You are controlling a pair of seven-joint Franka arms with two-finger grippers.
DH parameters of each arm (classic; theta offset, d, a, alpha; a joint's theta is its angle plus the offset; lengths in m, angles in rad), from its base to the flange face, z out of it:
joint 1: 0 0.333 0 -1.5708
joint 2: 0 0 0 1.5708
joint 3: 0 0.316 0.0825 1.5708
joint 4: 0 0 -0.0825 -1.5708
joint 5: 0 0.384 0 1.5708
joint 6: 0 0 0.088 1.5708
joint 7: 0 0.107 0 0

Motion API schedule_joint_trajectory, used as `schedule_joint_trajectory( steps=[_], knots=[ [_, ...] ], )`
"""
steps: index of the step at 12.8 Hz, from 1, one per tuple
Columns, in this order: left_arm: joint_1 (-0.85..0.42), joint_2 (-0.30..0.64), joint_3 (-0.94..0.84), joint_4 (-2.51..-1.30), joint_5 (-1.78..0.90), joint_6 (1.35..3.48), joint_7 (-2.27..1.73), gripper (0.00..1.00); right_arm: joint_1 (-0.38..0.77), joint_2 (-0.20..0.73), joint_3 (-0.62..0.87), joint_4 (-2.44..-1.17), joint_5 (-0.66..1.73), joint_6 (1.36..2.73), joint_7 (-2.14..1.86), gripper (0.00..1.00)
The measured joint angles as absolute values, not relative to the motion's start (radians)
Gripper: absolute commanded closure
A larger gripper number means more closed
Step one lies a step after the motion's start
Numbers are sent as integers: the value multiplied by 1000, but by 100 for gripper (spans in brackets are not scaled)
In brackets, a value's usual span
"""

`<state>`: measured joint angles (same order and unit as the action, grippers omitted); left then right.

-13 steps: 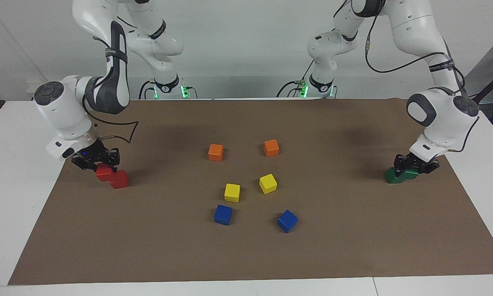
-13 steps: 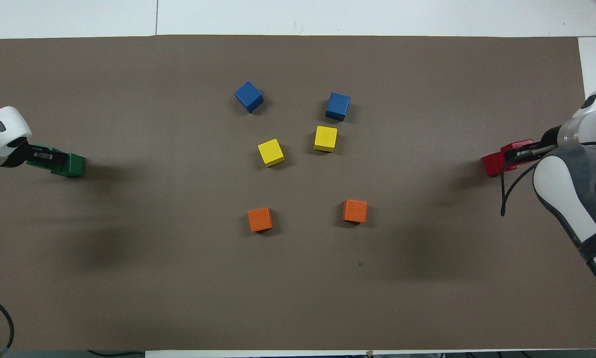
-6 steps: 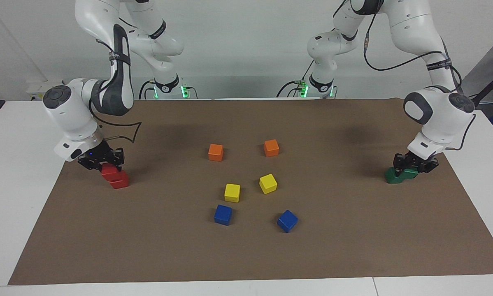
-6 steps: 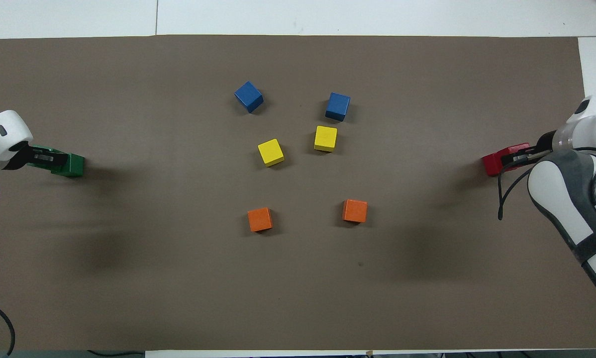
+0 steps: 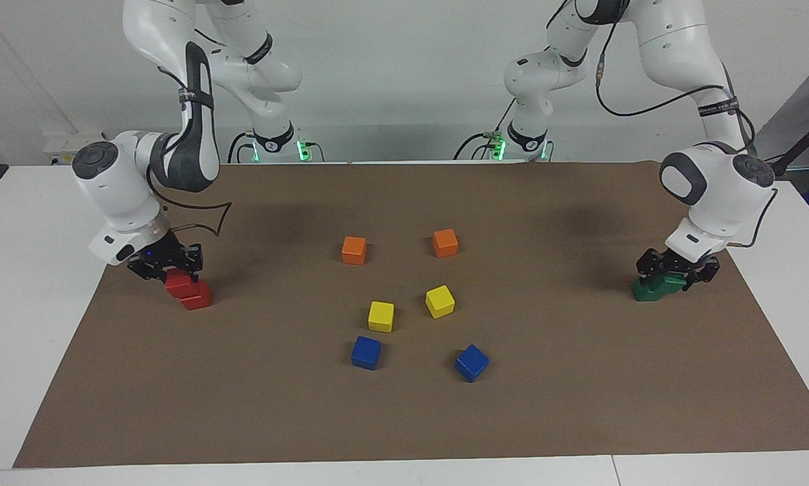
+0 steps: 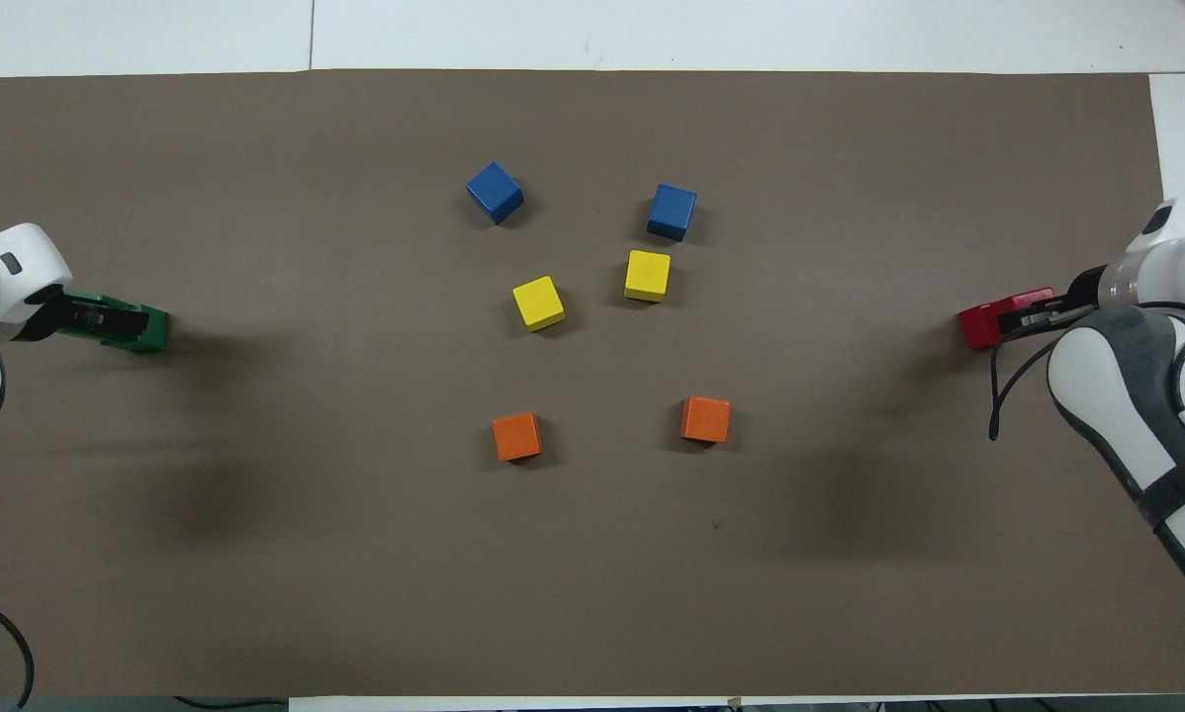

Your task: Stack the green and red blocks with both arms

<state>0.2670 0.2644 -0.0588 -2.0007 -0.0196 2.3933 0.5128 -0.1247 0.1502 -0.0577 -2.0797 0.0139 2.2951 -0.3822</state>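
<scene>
Two red blocks are at the right arm's end of the mat. My right gripper (image 5: 173, 275) is shut on the upper red block (image 5: 177, 283), which overlaps the lower red block (image 5: 198, 299) at an offset. In the overhead view the red blocks (image 6: 983, 324) show beside that gripper (image 6: 1038, 314). Two green blocks are at the left arm's end. My left gripper (image 5: 674, 272) is low over the upper green block (image 5: 671, 284), which overlaps the lower green block (image 5: 645, 291). I cannot tell whether either upper block rests on its lower one. In the overhead view the green blocks (image 6: 147, 329) are partly hidden by that gripper (image 6: 98, 316).
In the middle of the brown mat (image 5: 580, 405) lie two orange cubes (image 5: 354, 250) (image 5: 445, 243), two yellow cubes (image 5: 381, 316) (image 5: 439, 301) and two blue cubes (image 5: 366, 352) (image 5: 471, 362). White table shows past the mat's ends.
My right gripper has carried its red block a little toward and over the other red block. My left gripper has opened fully over the green blocks, which have stayed put.
</scene>
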Motion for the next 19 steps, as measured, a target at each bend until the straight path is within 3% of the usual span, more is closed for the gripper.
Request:
schedule_joint_trajectory(
  steps=[4,13,19],
  knots=[
    [267,254,-61,-1960,-20,2346,513,0,-125,150,-57,-2087,14,2297,-382,87],
    [249,188,-79,-1645,-20,1899,379,0,-124,150,-54,-2095,14,2299,-382,85],
    [120,81,-86,-1610,-20,1795,20,0,-124,150,-53,-2099,14,2312,-382,84]
  ],
)
